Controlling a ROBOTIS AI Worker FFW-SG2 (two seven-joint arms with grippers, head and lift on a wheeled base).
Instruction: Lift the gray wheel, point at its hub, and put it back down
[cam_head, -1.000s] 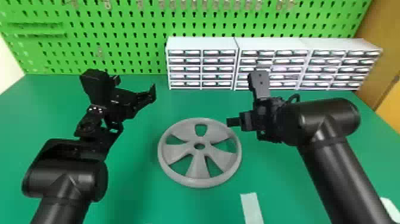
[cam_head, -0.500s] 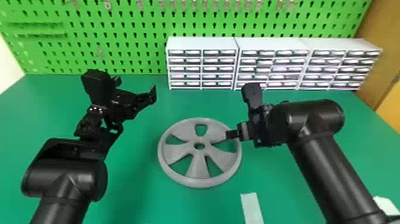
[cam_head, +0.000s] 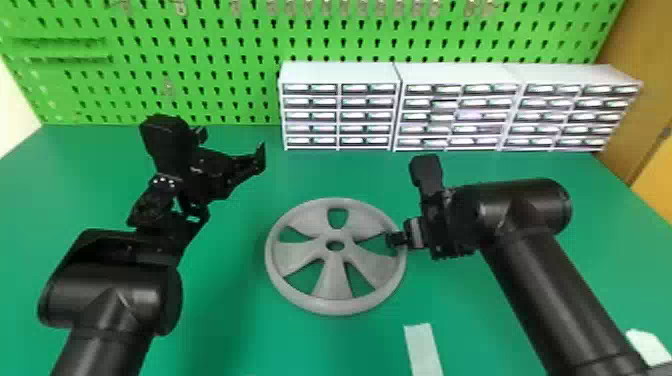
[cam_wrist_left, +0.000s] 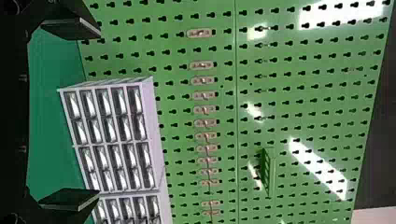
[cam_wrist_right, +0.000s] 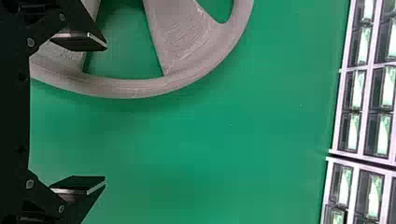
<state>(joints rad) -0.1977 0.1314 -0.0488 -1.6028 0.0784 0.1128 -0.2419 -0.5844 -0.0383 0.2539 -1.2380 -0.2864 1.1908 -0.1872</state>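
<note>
Right gripper (cam_head: 425, 235): fingers (cam_wrist_right: 80, 42) spread wide apart, nothing held between them. In the right wrist view, one finger overlaps the gray wheel (cam_head: 334, 306) at its edge, by an opening between spokes. The other is over bare tabletop (cam_head: 222, 310), outside the rim. Contact between finger and wheel: cannot tell.

Left gripper (cam_head: 230, 146): fingers (cam_wrist_left: 70, 200) also wide apart, holding nothing. Position: beyond the wheel and to its left, well apart from it. The left wrist view faces the pegboard (cam_wrist_left: 299, 102) and the drawer units (cam_wrist_left: 112, 140).

Wheel: lies flat on the green tabletop, between the two arms. Five broad spokes run from the rim to the hub (cam_head: 335, 236), which has a round hole at its center. In the head view, the right gripper's near-wheel finger overlaps the right side of the rim; the hub is uncovered, a little to the left of that finger.

Farther out: a pale strip (cam_head: 423, 350) on the tabletop, toward the robot from the wheel and slightly right. A second pale piece (cam_head: 648, 345) sits just beside the right arm (cam_head: 555, 295). Three white drawer units stand side by side along the back, behind the wheel and off to the right. Behind them rises the green pegboard, with a row of metal hooks (cam_wrist_left: 205, 95) and a small green holder (cam_wrist_left: 267, 172) mounted on it.
</note>
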